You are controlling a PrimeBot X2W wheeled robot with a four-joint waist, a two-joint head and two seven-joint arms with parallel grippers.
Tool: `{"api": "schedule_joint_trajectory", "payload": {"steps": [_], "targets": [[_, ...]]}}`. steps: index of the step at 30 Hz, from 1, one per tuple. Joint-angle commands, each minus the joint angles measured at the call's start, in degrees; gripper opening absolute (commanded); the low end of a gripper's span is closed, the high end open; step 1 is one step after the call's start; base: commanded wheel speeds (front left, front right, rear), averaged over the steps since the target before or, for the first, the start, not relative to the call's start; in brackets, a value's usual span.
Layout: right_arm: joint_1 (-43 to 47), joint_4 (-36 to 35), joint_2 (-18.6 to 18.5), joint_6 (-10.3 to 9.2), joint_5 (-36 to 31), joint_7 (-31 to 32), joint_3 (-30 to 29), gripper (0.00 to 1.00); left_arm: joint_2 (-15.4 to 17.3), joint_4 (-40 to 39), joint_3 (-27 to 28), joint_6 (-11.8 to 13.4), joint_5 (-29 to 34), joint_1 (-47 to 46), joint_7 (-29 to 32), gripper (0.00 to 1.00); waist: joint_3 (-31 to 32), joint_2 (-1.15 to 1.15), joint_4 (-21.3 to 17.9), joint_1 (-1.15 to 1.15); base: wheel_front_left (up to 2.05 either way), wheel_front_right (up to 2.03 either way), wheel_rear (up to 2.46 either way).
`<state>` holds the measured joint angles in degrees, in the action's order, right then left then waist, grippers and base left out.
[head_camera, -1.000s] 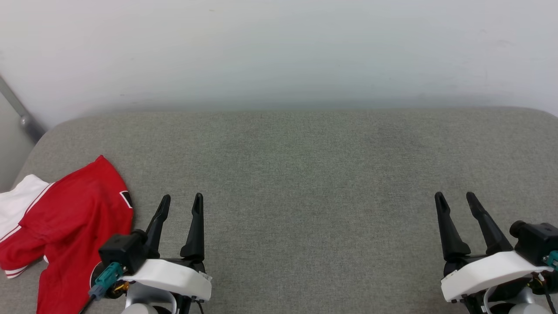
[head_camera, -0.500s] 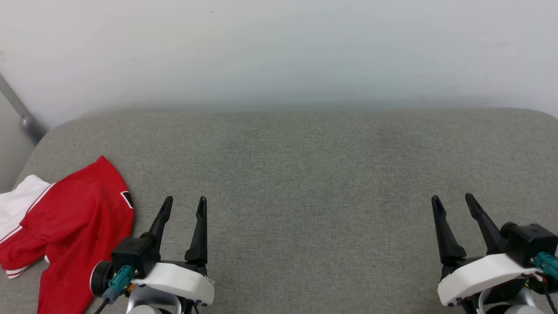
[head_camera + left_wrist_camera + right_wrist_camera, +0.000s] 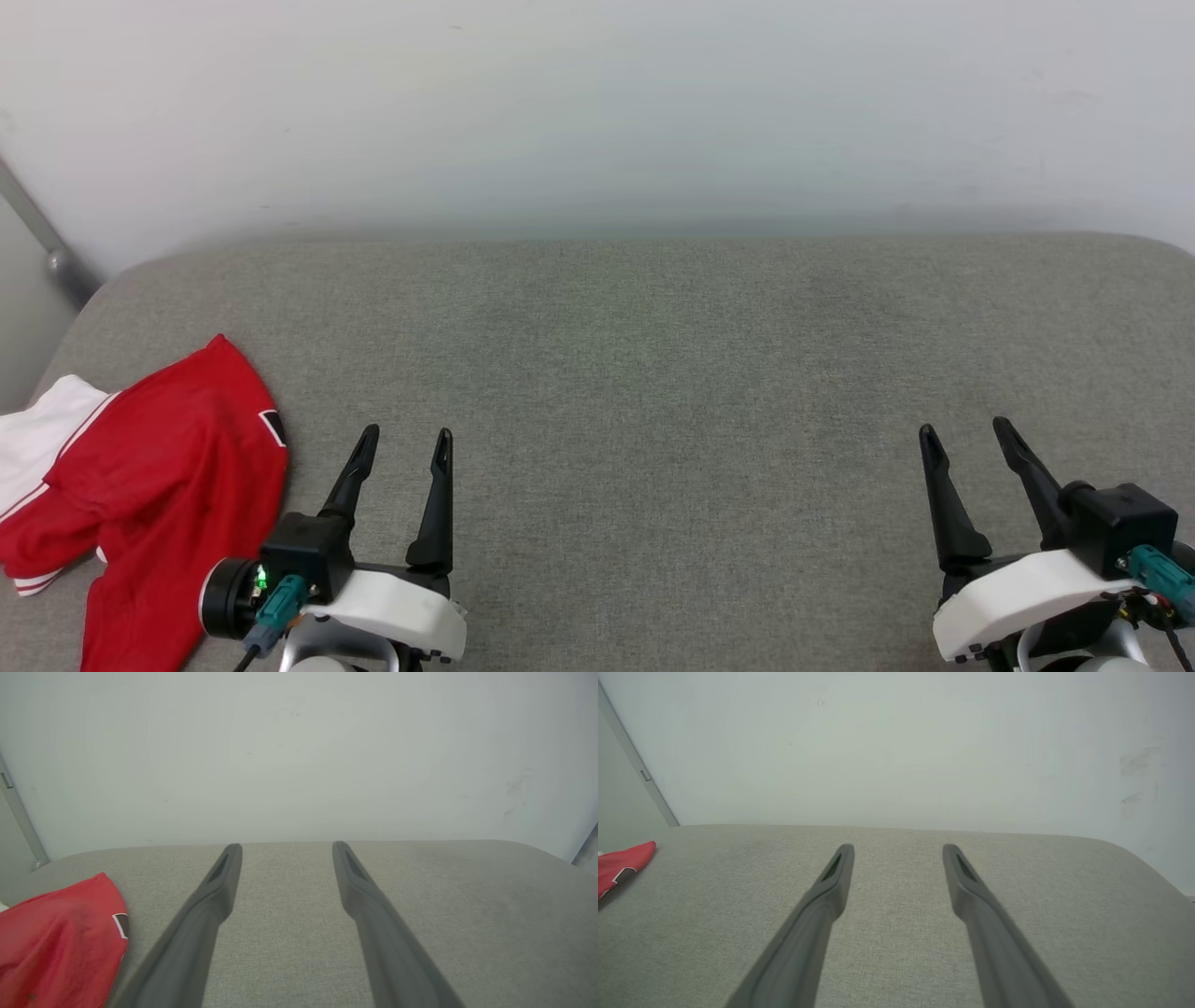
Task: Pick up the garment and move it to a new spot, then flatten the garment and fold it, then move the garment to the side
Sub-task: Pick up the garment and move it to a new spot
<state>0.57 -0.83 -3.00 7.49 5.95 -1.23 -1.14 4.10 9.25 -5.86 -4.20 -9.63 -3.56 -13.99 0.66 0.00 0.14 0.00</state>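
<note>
Two claws wide & empty; garment (image 3: 168,448) sits off at the left edge of the grey cushion (image 3: 653,373).
You've got the left gripper (image 3: 407,432) & right gripper (image 3: 964,428) low by the cushion's front edge, fingers aimed at the back edge & the wall (image 3: 597,112), jaws spread w/ nothing between them. That reads as a parked, ready pose, prob. to keep the middle of the cushion free for laying cloth out. The garment lies rumpled nr the front-left corner, red body up, white sleeve toward the left edge, partly cut off by the frame. It's just beside the left gripper on its outer side, w/ the fingertips apart from the cloth, no contact. The right gripper is well apart from it, over by the right edge. Left arm looks like your natural reach, IMO.
</note>
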Motion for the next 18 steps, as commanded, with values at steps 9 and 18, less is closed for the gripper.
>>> {"api": "schedule_joint_trajectory", "payload": {"steps": [9,18], "targets": [[0.46,-0.44,0.19,-0.01,-3.06,-0.89,0.44,1.0,-0.37,0.13,0.0,0.11,2.15,-0.43,-1.23,1.0,0.32,0.0,0.03,0.0,0.0,0.0,0.0],[0.88,0.01,0.19,-0.01,-2.77,-1.33,0.25,1.0,-0.53,1.94,0.26,0.64,1.44,-1.2,-1.28,1.0,0.44,0.0,2.89,0.0,0.0,0.0,0.0]]}}
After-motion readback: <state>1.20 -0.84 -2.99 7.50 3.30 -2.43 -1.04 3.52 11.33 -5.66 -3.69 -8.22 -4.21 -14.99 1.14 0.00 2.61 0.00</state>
